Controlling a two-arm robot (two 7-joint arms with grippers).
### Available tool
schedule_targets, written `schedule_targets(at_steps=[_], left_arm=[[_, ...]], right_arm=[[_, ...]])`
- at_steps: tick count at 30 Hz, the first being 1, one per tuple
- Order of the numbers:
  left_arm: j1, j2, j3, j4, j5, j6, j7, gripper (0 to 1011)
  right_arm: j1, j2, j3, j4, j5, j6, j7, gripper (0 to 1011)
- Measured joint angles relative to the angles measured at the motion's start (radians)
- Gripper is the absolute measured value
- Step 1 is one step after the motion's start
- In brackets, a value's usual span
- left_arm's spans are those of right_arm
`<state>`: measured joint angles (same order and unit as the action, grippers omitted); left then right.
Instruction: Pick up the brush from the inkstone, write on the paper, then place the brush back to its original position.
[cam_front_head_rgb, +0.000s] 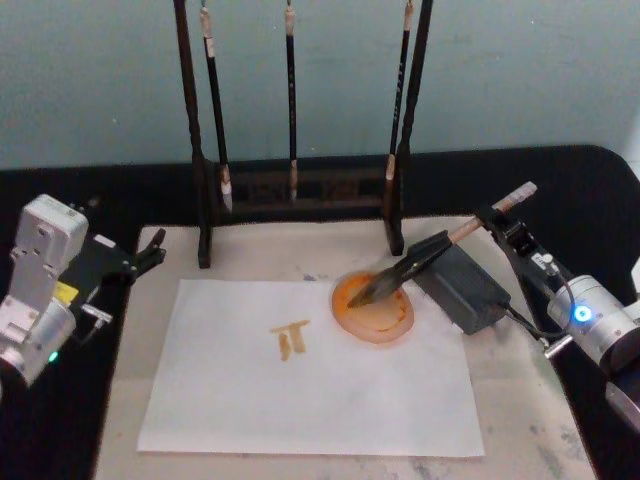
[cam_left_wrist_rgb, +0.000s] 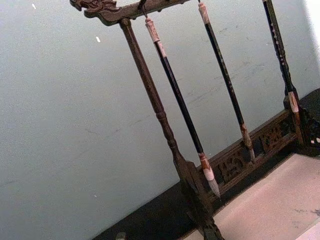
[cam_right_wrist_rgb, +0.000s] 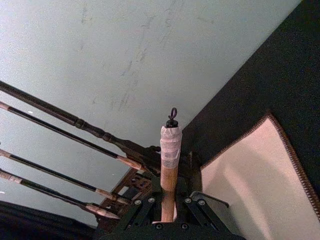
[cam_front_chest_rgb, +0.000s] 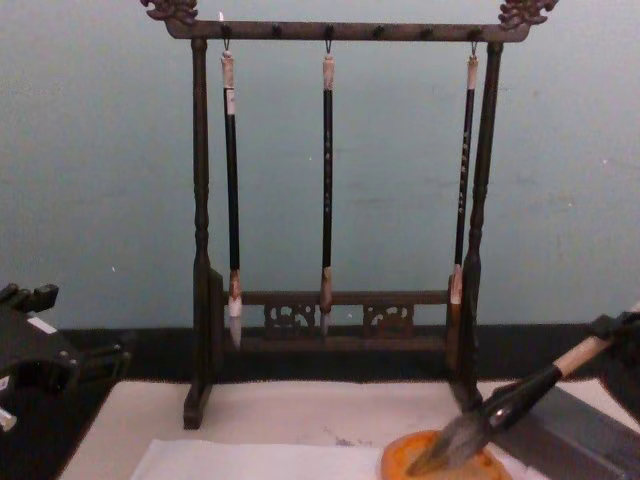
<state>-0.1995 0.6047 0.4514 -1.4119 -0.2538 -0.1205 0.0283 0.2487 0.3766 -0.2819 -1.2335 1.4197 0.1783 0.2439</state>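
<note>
**Brush tip down in the dish – putting it back, I reckon**

The brush is in my right pincer, which is clamped on the pale upper handle just below the taped end with the loop. The grey-brown tuft is down on the orange dish and looks like it's touching. The dark lower part of the brush passes over the far left end of the dark grey block just beside the dish. I take that block for the inkstone.

There are a few orange strokes on the paper, so my guess is the writing is done and this is the put-back step. Next I'd need to lower the handle until the brush rests by itself, then let go gently – release too early and it could roll or smear the sheet.

Its long axis runs on a slant. The tip points down, to my left and towards me, while the loop end is up, away and to my right.

My left pincer is parked at the left edge of the mat, well away from everything. Behind it all is the rack with three thin brushes hanging from it.
</note>
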Motion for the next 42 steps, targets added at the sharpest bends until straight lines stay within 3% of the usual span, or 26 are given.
schedule_targets(at_steps=[17,36,42], left_arm=[[0.000,0.000,0.000,0.000,0.000,0.000,0.000,1010],[0.000,0.000,0.000,0.000,0.000,0.000,0.000,1010],[0.000,0.000,0.000,0.000,0.000,0.000,0.000,1010]], right_arm=[[0.000,0.002,-0.003,-0.002,0.003,-0.003,-0.006,161],[0.000,0.001,-0.001,-0.002,0.001,-0.001,-0.003,778],[0.000,0.001,-0.001,-0.002,0.001,-0.001,-0.003,914]])
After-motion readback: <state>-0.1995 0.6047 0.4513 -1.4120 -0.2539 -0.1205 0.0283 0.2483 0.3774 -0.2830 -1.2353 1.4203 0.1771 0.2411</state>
